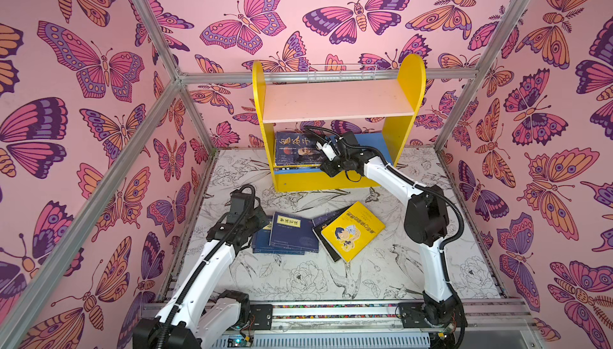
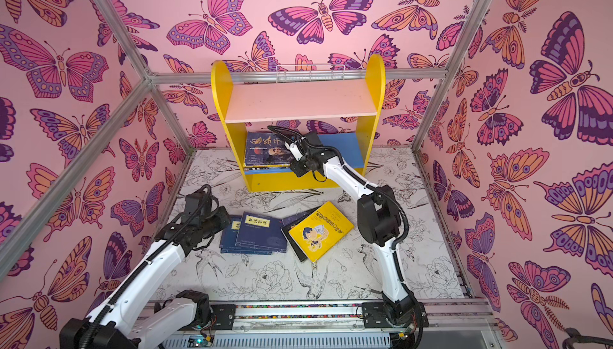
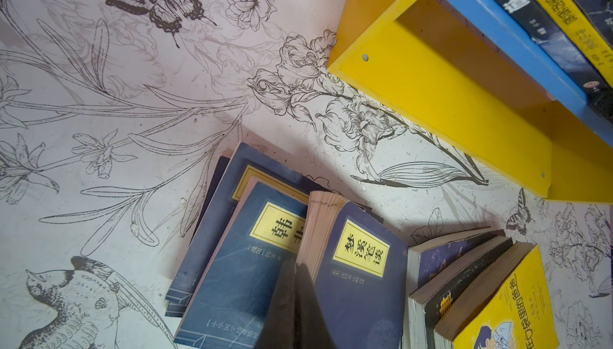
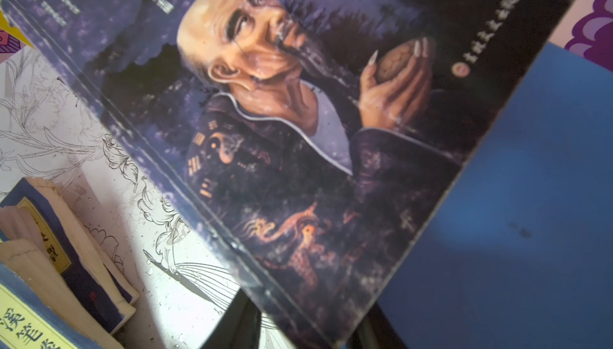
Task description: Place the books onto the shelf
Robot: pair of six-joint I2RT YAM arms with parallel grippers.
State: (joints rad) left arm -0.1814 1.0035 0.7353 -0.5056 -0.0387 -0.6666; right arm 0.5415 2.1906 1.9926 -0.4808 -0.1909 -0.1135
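Note:
The shelf [image 1: 409,75] stands at the back, with a pale pink upper board [image 1: 335,100] and a blue lower board [image 4: 514,214]. A dark book with a face [image 4: 298,115] tops a small stack on the lower board. My right gripper [image 4: 308,317] is at that book's near corner. Its fingers stand apart and the corner lies across them. Navy books [image 1: 288,233] and a yellow cartoon-boy book [image 1: 353,231] lying on a black one [image 1: 326,246] rest on the table. My left gripper [image 3: 295,307] is shut, its tip in the air short of the navy books [image 3: 358,264].
Butterfly-patterned walls with metal frame bars enclose the table [image 1: 298,281] on three sides. A white wire rail [image 1: 341,72] runs behind the shelf's upper board. Both arm bases sit on the rail along the front edge [image 1: 331,312].

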